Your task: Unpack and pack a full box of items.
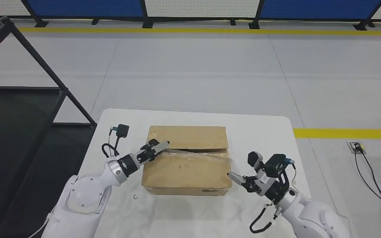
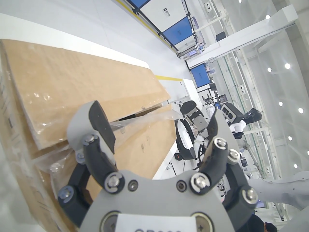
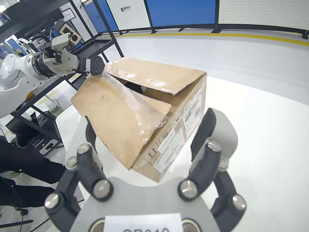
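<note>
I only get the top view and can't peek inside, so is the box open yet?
Observer: Partly. In the right wrist view the flaps of the box are lifted, with a dark gap between them.
Operator: Is the tape off?
Observer: No, loose clear tape clings to the near flap.
Operator: Is my left gripper grabbing it?
Observer: No, the left gripper is open, with one finger next to the tape.
</note>
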